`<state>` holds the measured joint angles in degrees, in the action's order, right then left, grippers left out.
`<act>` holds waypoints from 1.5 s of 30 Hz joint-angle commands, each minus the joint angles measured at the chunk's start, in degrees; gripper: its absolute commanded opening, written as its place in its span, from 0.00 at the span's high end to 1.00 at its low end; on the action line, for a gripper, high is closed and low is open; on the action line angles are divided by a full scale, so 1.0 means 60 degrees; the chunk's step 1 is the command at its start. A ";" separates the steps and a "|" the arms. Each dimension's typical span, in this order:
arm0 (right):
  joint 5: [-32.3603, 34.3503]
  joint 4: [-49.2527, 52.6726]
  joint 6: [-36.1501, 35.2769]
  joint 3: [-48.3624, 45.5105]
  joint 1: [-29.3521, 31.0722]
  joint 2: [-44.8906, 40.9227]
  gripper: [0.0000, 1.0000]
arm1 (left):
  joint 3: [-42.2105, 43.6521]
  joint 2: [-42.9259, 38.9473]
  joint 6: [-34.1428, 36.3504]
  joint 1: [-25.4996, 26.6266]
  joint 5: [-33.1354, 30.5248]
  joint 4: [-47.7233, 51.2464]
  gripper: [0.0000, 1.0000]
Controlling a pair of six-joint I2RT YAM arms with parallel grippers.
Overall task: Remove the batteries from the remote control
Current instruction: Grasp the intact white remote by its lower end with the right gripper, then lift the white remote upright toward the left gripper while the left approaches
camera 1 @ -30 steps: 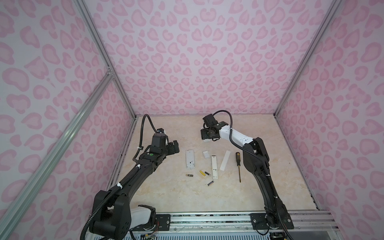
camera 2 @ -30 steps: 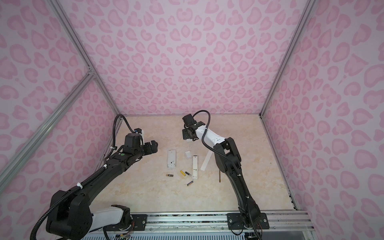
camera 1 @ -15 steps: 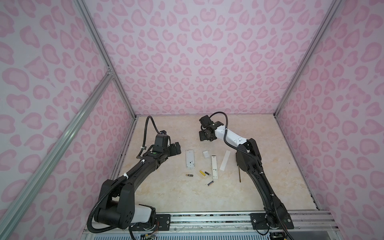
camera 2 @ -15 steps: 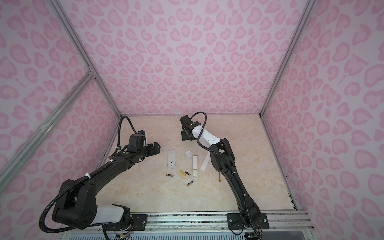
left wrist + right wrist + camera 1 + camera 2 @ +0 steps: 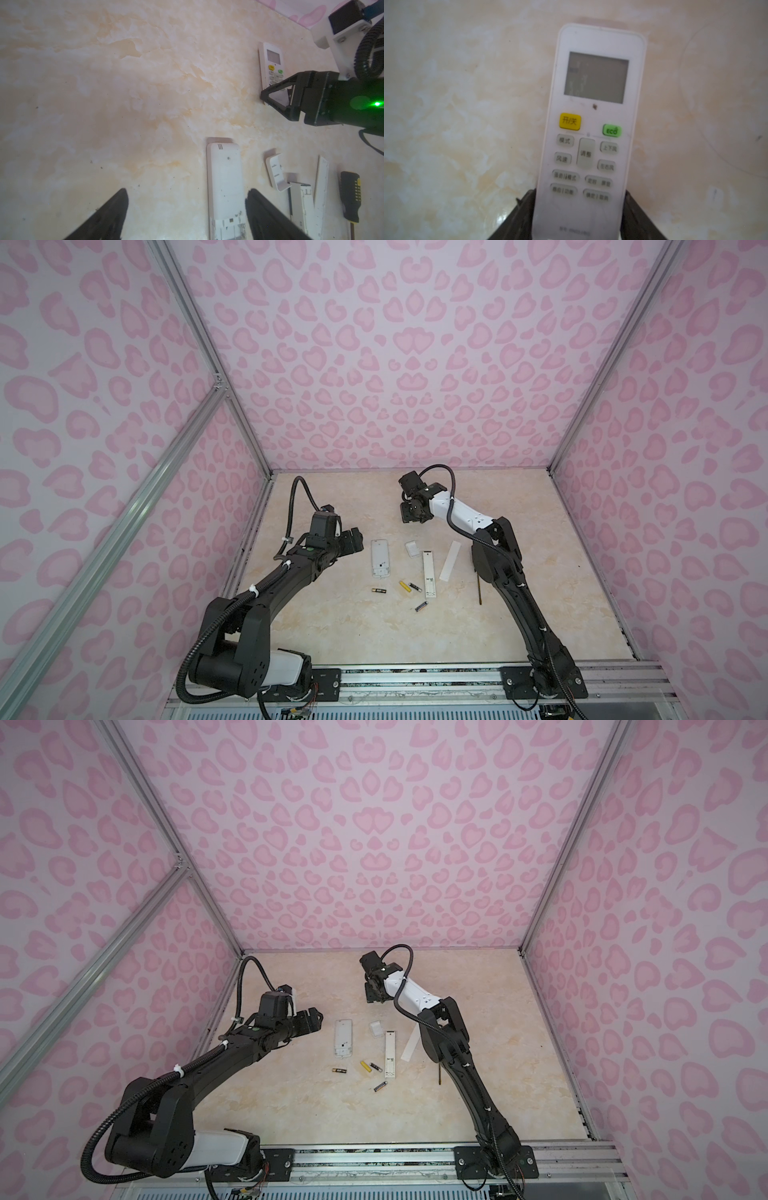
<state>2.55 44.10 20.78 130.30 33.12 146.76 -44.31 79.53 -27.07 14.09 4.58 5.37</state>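
Looking down in both top views, we count four batteries [image 5: 404,586] loose on the table [image 5: 332,635], near the foot of the opened white remote [image 5: 380,564] and beside the slim remote [image 5: 429,580]. The right gripper [image 5: 411,514] hides whatever it works on.

From the left wrist, our left gripper [image 5: 187,193] stands wide and empty, just beside that opened remote.

Both wrists show the display remote [image 5: 591,124] lying buttons-up, with the jaws hugging its lower edges. We judge its own batteries sit underneath, unseen. Gripped so near one end, it may pivot or slip when turned over.
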 commanded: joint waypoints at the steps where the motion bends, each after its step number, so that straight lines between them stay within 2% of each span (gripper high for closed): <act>1: -0.0191 0.0315 -0.0610 -0.0215 0.0009 -0.0141 0.54 | -0.0087 0.0267 -0.0395 0.0036 0.0511 -0.0598 0.11; 5: -0.0516 -0.0054 -0.1082 -0.1685 0.0043 -0.1085 0.58 | -0.0224 0.0685 -0.0775 0.0206 0.1055 -0.0695 0.14; 9: -0.0876 -0.1550 -0.1425 -0.4051 0.0198 -0.2534 0.57 | -0.0327 0.0965 -0.1105 0.0260 0.1594 -0.0760 0.15; 13: -0.1418 -0.2496 -0.1206 -0.5434 0.0314 -0.3336 0.57 | -0.0637 0.1240 -0.1279 0.0247 0.2040 -0.0610 0.17; 19: -0.1967 -0.3148 -0.1095 -0.6178 0.0470 -0.3762 0.57 | -0.1311 0.2344 -0.2086 0.0234 0.3751 -0.1215 0.30; 24: -0.2421 -0.3801 -0.0707 -0.6746 0.0492 -0.4263 0.57 | -0.1842 0.3032 -0.2646 0.0255 0.4456 -0.1760 0.32; 30: -0.2763 -0.4060 -0.0579 -0.7122 0.0593 -0.4717 0.56 | -0.2462 0.3599 -0.2910 0.0285 0.4872 -0.1954 0.37; 41: -0.3060 -0.4334 -0.0445 -0.7913 0.0877 -0.5668 0.56 | -0.2809 0.4280 -0.3601 0.0508 0.5440 -0.2918 0.35; 45: -0.3069 -0.4339 -0.0431 -0.8079 0.0969 -0.5943 0.56 | -0.2795 0.4223 -0.3865 0.0590 0.5566 -0.3260 0.39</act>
<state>-15.18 19.53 18.02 82.59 38.63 112.03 -60.51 104.68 -48.60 17.50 36.38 -9.74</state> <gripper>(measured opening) 0.492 0.617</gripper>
